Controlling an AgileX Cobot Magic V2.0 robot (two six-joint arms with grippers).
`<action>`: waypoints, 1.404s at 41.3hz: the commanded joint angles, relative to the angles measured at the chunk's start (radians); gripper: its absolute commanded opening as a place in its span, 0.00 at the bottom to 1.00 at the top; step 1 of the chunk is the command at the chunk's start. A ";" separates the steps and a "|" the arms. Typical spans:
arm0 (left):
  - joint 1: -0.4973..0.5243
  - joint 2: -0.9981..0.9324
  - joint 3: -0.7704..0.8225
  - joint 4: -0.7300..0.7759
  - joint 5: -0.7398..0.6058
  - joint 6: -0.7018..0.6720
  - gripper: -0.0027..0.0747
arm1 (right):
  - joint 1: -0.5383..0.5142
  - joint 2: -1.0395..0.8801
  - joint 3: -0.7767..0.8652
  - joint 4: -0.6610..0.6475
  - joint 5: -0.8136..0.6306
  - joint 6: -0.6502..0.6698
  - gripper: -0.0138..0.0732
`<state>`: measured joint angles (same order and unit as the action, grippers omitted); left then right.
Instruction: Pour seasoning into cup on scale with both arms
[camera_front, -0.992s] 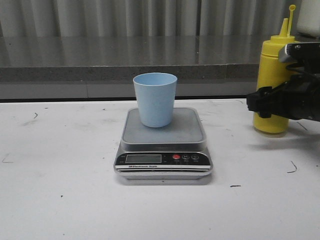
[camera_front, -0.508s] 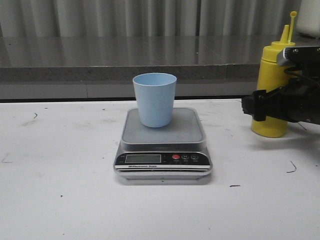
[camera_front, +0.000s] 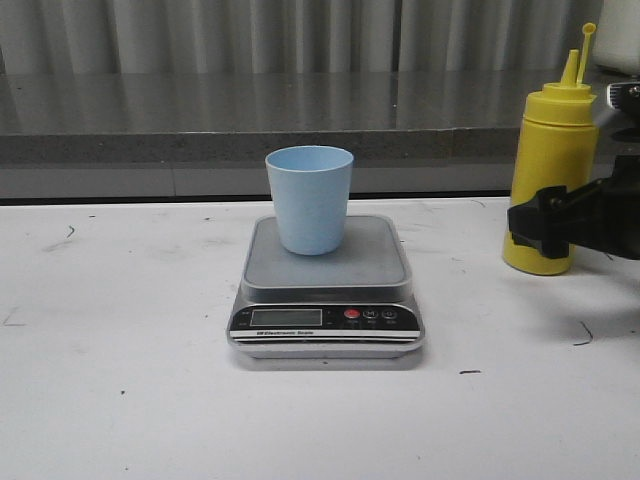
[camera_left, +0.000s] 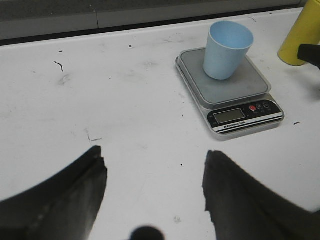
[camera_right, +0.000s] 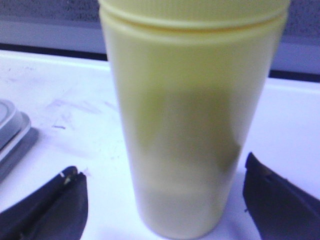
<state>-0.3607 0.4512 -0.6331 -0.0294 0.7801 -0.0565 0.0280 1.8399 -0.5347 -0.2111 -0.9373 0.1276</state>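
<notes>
The tall yellow plastic squeeze bottle (camera_front: 549, 170) stands upright between the right gripper's (camera_right: 162, 200) spread, non-touching fingers. The left gripper (camera_left: 155, 175), fingers likewise apart, hangs well off from the pale blue plastic cup (camera_front: 310, 198) on the flat silver scale (camera_front: 326, 300).

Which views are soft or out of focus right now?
Right wrist view: bottle fills the frame, blurred. Left wrist view: fingers dark and soft, scale and cup sharp. Front view: sharp throughout, soft shadows, streaky reflections on the back ledge.
</notes>
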 joint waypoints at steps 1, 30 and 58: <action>0.000 0.006 -0.028 -0.012 -0.071 -0.002 0.58 | -0.001 -0.125 0.023 0.008 0.058 0.003 0.90; 0.000 0.006 -0.028 -0.012 -0.071 -0.002 0.58 | 0.198 -0.937 -0.090 0.041 1.472 0.100 0.90; 0.000 0.006 -0.028 -0.012 -0.071 -0.002 0.58 | 0.198 -1.449 -0.116 0.237 1.794 -0.064 0.90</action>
<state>-0.3607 0.4512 -0.6331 -0.0294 0.7801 -0.0565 0.2247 0.4076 -0.6019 0.0237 0.8990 0.0763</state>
